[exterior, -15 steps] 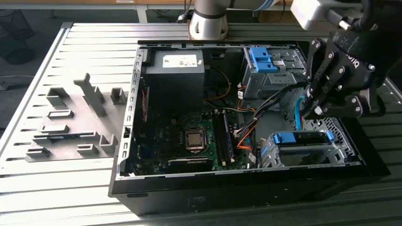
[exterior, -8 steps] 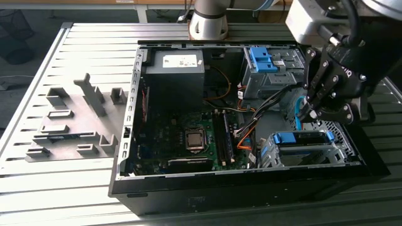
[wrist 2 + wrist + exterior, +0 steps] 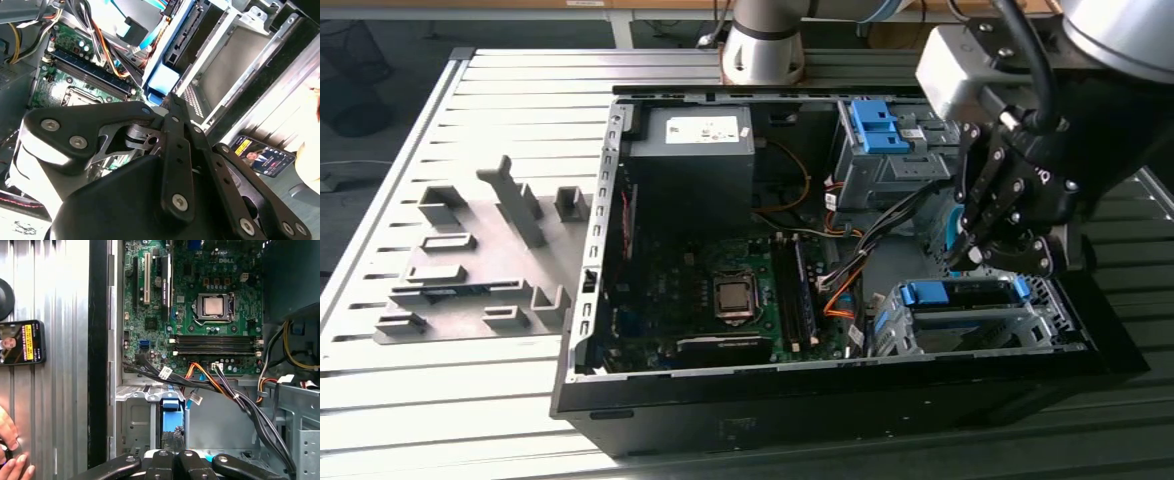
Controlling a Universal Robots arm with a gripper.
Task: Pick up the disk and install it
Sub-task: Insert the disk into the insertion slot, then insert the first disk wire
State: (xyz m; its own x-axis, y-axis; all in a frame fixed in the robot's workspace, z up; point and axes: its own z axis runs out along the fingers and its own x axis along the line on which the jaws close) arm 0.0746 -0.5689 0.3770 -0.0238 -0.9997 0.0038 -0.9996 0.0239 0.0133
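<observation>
The disk point(image 3: 963, 292), blue-framed, is sitting in the metal drive cage point(image 3: 987, 330) at the front corner of the open computer case point(image 3: 720, 400), on the exterior view's right. My hand point(image 3: 983, 247) is hanging just above it, fingertips pointing down at its blue edge; in both wrist views my fingers point(image 3: 172, 462) are shut together near that blue frame point(image 3: 171, 415), so I am not clamping the disk. Beside the cage, bundled cables point(image 3: 225, 390) are running over to the motherboard point(image 3: 195, 305). A second blue bracket point(image 3: 878, 125) is sitting in the upper bay. The case is lying on the ribbed desk point(image 3: 454, 380), where a phone point(image 3: 22, 342) is lying too, and a person's hand point(image 3: 10, 452) is resting near it.
</observation>
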